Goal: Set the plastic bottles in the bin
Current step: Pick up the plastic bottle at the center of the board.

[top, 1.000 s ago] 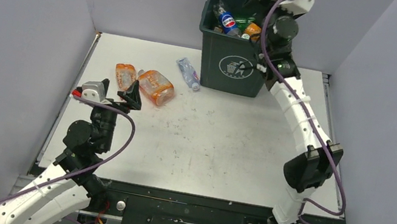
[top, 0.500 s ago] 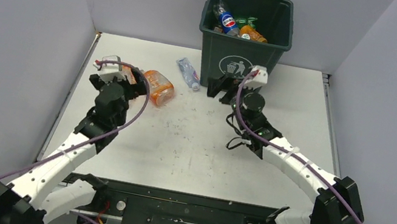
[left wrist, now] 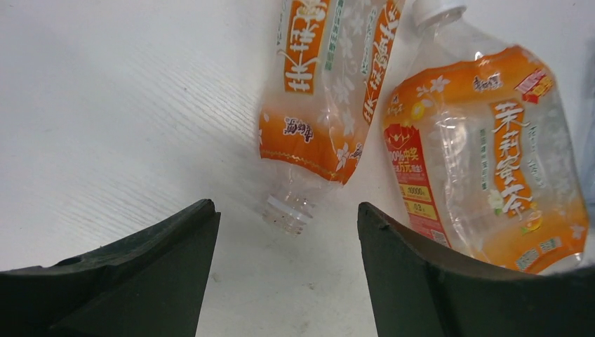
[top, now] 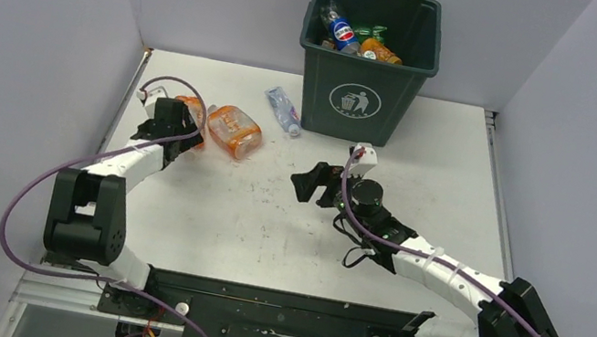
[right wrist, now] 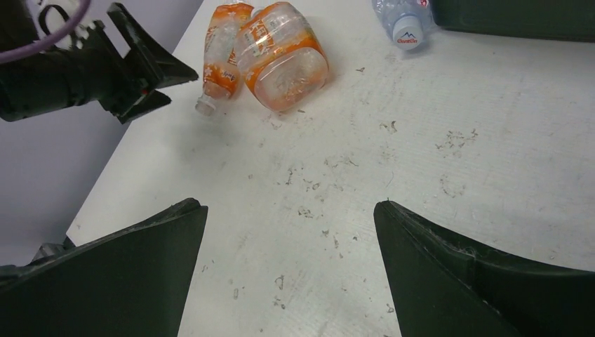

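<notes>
Currently, pick-up step: left gripper (left wrist: pixel 284 207), fingers spread wide and empty, faces the open neck of the slim orange bottle (left wrist: pixel 319 105), which lies on the table (left wrist: pixel 105 105) against a wider orange bottle (left wrist: pixel 491 161). Next move, by judgement: advance until the fingers straddle the neck, then close. Right gripper (right wrist: pixel 288 203), likewise wide and empty, hovers mid-table. Clear bottle (top: pixel 283 110) lies just beside the bin (top: pixel 361 105); the bin holds several bottles (top: pixel 348 34), blue-labelled and orange among them
</notes>
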Controlling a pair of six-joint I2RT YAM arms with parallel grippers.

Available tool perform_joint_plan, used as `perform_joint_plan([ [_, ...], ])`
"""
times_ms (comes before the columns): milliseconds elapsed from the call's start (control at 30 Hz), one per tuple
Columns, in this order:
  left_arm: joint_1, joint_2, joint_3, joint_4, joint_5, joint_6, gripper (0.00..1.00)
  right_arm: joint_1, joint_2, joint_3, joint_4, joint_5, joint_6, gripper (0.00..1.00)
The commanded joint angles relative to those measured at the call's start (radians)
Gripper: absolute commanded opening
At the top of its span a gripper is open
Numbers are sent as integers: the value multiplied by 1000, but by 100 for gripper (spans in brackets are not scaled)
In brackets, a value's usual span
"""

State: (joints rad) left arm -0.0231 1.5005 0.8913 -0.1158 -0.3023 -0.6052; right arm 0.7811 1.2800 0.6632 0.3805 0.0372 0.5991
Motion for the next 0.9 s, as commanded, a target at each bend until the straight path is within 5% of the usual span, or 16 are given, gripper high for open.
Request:
perform_joint_plan([
  [0, -2, 52, 43, 24, 70, 21, 71, 4, -78, -28, 49, -16, 5, 93],
  [233, -3, 146, 89, 1, 56, 89, 78, 0, -112, -47, 36, -21, 4, 93],
  [867, -15, 228, 122, -28, 97, 139, 42, -5, -154, -54, 3, 12, -5, 92],
])
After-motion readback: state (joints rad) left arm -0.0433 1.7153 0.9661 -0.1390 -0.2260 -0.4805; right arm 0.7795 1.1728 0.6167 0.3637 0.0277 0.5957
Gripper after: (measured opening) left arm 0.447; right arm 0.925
